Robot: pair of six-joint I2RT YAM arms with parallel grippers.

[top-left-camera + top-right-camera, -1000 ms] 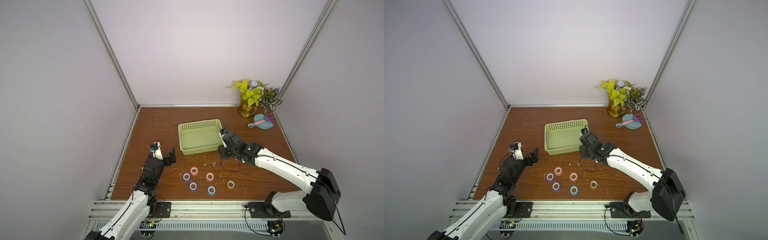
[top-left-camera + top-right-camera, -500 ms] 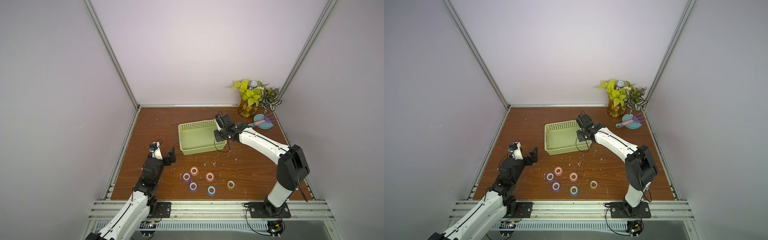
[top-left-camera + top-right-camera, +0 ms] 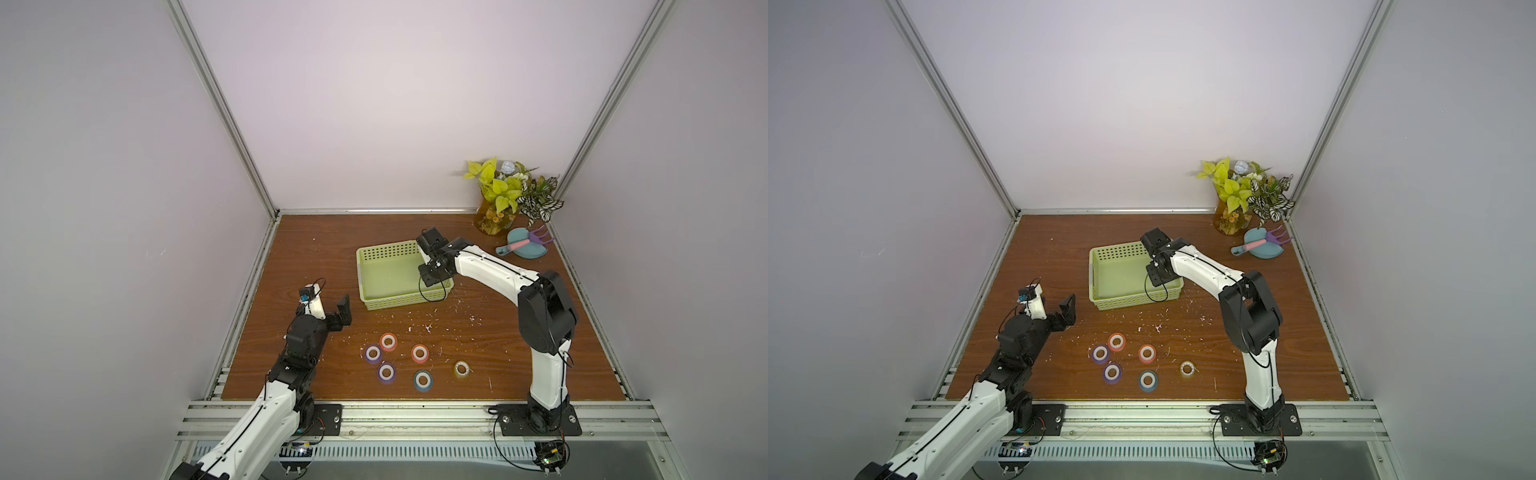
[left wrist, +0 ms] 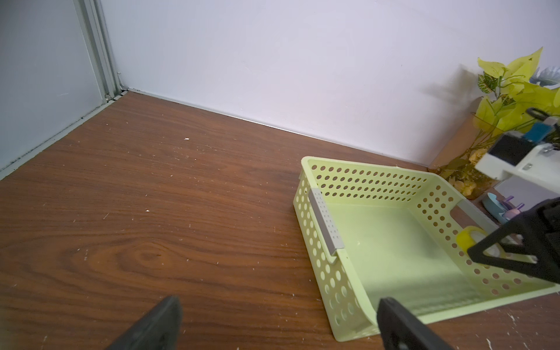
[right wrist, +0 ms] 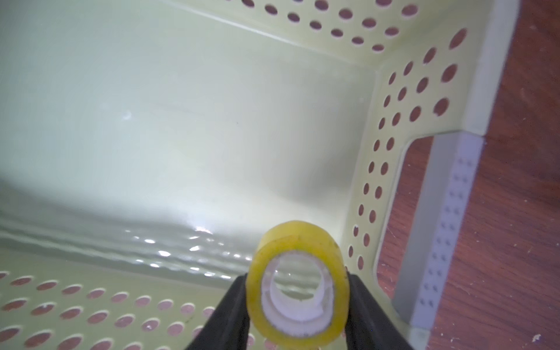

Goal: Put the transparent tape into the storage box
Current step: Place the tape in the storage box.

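Pale lilac walls close in a brown wood-grain desk [image 3: 316, 249] flecked with white crumbs. Toward its far middle sits the shallow, pale yellow-green perforated plastic storage box [image 3: 386, 250]. Inside the box's outline, close to its right slot-handle wall, the right hand [image 5: 297, 280] is clamped across the outer band of a yellow see-through tape roll [image 5: 298, 239] with a white core; whether the roll touches the box floor cannot be told. Six more lie flat on the desk nearer the robot, well apart from the box: two orange-red rolls [image 3: 388, 342] [image 3: 419, 353], two purple rolls [image 3: 373, 353] [image 3: 386, 372], a blue-teal roll [image 3: 423, 379] and a second yellow roll [image 3: 461, 368]. The left hand [image 4: 280, 312], fingers wide apart and empty, hangs near the box's near-left corner. A blue dustpan [image 3: 527, 248] and a leafy potted plant [image 3: 505, 191] occupy the far right corner.
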